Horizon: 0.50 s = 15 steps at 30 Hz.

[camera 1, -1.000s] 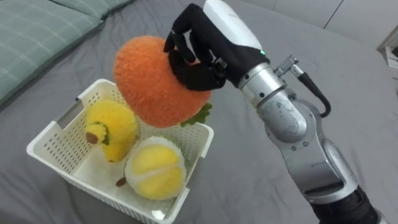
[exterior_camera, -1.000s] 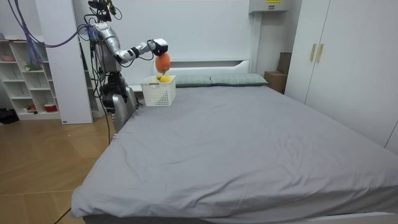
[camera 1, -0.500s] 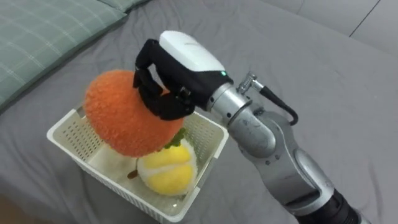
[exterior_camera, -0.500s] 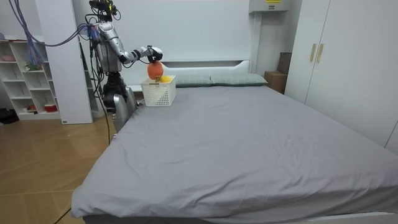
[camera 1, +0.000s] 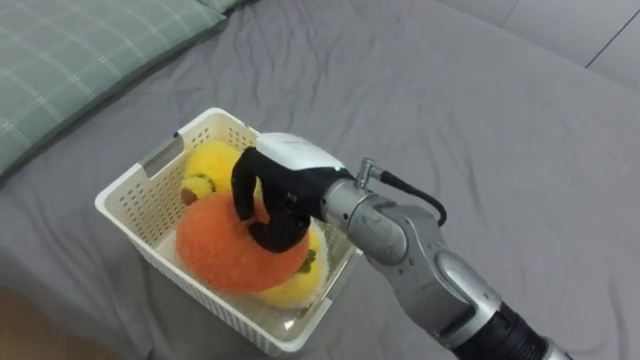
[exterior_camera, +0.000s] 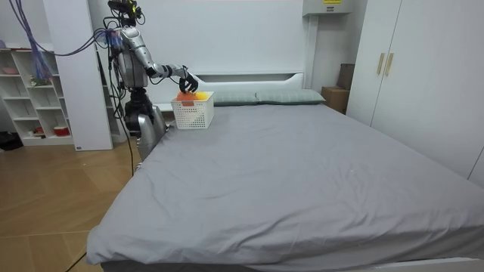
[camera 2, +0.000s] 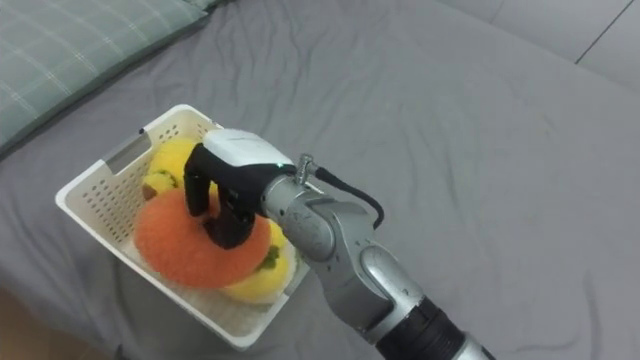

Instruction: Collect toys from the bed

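Fingers [camera 1: 243, 192] of the right hand [camera 1: 290, 175] clasp the crown of the round orange plush toy [camera 1: 220, 255], resting on 2 yellow plush toys [camera 1: 208, 165] in the white plastic basket [camera 1: 125, 180] on the grey bed [camera 1: 450, 100]; light and squashy, it probably suits a broad top grip.

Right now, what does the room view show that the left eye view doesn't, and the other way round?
The room view adds the robot standing at the bed's head corner, a white wardrobe and open shelves. The left eye view adds how the right hand curls on the orange plush toy, and yellow plush toys under it. Both show that hand, toy and the white basket on the bed.
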Motion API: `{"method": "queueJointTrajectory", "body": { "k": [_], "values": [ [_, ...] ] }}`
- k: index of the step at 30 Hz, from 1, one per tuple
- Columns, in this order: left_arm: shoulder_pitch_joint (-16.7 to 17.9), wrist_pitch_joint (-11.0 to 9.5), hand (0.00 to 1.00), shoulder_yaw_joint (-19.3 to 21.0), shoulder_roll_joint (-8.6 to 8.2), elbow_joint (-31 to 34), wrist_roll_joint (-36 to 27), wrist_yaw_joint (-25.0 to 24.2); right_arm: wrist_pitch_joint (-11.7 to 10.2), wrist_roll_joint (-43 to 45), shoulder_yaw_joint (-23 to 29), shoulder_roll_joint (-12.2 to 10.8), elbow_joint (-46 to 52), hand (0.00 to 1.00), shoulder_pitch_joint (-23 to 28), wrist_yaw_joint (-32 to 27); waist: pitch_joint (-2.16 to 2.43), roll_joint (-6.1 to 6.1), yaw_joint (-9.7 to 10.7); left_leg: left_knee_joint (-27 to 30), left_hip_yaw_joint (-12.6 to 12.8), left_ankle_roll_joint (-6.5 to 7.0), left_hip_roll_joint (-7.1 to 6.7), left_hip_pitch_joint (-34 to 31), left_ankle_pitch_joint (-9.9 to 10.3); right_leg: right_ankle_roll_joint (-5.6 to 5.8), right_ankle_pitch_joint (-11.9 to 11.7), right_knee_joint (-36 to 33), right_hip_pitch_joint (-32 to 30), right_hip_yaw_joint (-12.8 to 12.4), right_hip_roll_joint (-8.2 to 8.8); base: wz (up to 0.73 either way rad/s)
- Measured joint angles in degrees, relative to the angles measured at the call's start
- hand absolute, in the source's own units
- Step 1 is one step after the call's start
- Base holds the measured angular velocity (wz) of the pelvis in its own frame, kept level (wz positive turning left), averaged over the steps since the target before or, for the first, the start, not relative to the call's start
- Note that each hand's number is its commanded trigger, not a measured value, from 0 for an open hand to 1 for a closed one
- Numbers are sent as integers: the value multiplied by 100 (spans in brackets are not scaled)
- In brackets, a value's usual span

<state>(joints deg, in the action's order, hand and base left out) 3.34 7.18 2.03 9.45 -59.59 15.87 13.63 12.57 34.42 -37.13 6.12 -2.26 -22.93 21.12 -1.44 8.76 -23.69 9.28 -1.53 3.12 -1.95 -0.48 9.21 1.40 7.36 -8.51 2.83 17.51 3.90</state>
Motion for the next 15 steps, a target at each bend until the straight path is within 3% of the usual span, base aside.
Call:
{"method": "queueJointTrajectory", "body": {
  "k": [15],
  "values": [
    [12, 25, 0, 1, -2, 46, -2, 84, -2, 221, -2, 15, -604, 0, 202, 85, 16, 25, -1, 28, -48, -1, -13, -25, -1, 0, 0, 0, 12, 159, 10, 0]
  ]
}}
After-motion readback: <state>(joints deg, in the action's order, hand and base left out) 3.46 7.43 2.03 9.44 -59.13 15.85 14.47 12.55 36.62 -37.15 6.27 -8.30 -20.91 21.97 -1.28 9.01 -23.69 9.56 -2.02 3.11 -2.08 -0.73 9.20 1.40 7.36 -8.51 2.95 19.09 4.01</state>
